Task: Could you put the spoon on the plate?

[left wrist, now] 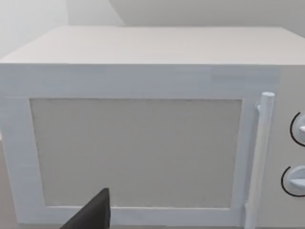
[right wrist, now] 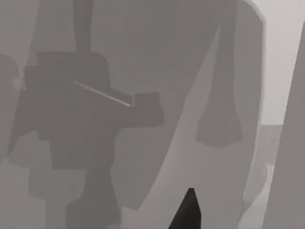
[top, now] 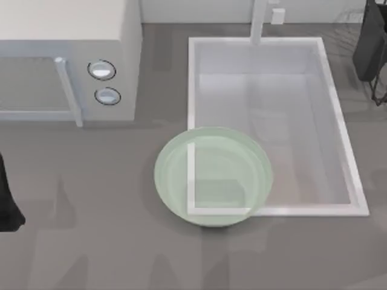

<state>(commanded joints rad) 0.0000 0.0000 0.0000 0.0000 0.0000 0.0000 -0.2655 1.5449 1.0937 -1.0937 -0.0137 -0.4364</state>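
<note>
The plate [top: 172, 181], round, pale green and see-through, lies at the middle of the table, and its right part overlaps the near left corner of the sink. Nothing lies on it. The spoon is out of view. My left arm [top: 7, 208] is parked at the table's left edge, well to the left of the plate. My right arm [top: 372, 45] is parked at the far right corner, beyond the sink. A dark piece of the left gripper [left wrist: 93, 215] points at the microwave door in the left wrist view. A dark piece of the right gripper [right wrist: 188, 212] hangs over shadowed grey surface.
A white microwave [top: 66, 60] with a bar handle [top: 68, 90] and two knobs stands at the far left. The white rectangular sink basin [top: 341, 130] fills the right half, with a faucet [top: 260, 21] behind it. Bare grey table stretches along the near edge.
</note>
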